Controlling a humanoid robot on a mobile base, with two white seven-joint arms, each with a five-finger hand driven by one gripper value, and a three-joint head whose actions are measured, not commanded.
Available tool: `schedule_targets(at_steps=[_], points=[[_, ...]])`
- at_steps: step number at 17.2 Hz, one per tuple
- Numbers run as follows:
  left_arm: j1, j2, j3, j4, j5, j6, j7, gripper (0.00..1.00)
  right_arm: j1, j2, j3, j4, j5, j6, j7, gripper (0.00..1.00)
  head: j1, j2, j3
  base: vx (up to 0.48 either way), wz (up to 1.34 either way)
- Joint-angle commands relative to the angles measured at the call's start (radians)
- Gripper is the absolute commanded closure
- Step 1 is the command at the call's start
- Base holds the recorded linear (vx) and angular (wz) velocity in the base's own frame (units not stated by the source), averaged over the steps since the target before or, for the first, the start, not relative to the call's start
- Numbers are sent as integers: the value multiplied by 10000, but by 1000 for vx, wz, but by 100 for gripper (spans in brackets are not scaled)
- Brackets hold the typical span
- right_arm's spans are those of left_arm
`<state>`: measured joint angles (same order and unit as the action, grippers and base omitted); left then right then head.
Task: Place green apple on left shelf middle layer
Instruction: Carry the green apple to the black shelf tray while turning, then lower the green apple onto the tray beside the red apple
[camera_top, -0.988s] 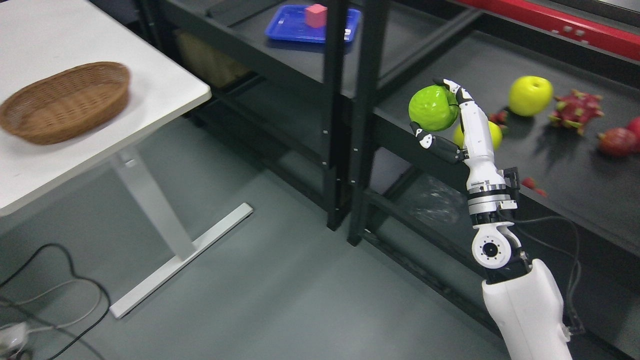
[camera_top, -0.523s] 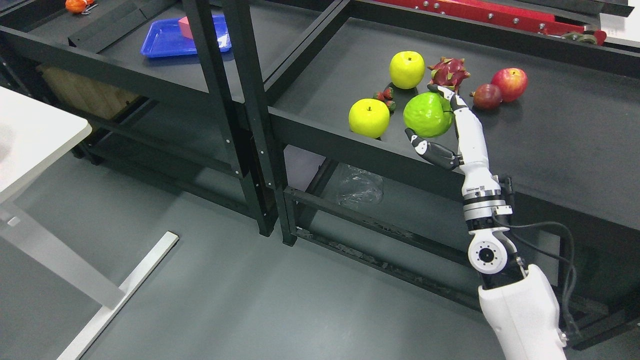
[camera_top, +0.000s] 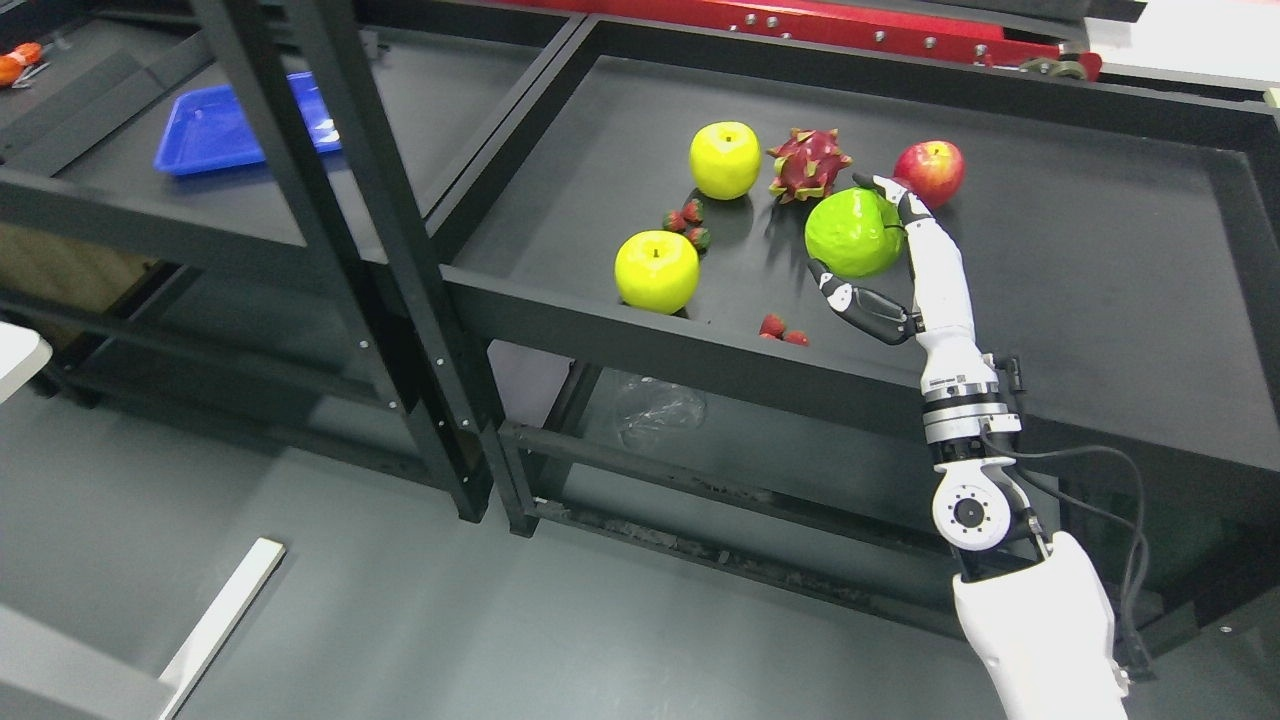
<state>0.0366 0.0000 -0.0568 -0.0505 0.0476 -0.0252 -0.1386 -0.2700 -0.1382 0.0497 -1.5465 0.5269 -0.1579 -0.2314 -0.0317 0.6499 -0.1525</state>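
Camera has panned right since the earlier frames: white table is mostly gone from view and the basket entirely, the two black shelf units have slid left across the picture. Right hand (camera_top: 880, 260) keeps the same grip, fingers curled round the green apple (camera_top: 853, 233), thumb below it, fingertips over its top right. Apple is held above the middle layer of the right shelf (camera_top: 1100, 280), not resting on it as far as I can tell. On that layer: two yellow apples (camera_top: 725, 160) (camera_top: 656, 271), dragon fruit (camera_top: 808, 164) just left of the held apple, red apple (camera_top: 929, 172) just behind the fingertips, strawberries (camera_top: 686, 222) between the yellow apples, two more (camera_top: 781, 330) near the front edge. Left shelf (camera_top: 120, 200) carries a blue tray (camera_top: 215, 138). Left arm is out of view.
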Motion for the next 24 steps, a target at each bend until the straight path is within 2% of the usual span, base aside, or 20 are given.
schedule_targets(at_steps=[1,7,11,14,24], points=[[2,174,0,-1,0,6,5,0,77,32,9,-13,54,30,13,100,0,0,0,156,-243],[2,174,0,-1,0,6,-10,0,16,17,268,64,161,167,1115,100,0,0,0,189,-136],[2,174,0,-1,0,6,-10,0,-61,17,1708,645,1814,1071,1868,100,0,-2,0,203,-153],[2,174,0,-1,0,6,-10,0,-289,17,2156,1258,2308,1577,2450,100,0,-2,0,212,-194],[2,174,0,-1,15,-9,5,0,-1010,47,3122,2012,3091,1733,2606,100,0,-4,0,208,-321]])
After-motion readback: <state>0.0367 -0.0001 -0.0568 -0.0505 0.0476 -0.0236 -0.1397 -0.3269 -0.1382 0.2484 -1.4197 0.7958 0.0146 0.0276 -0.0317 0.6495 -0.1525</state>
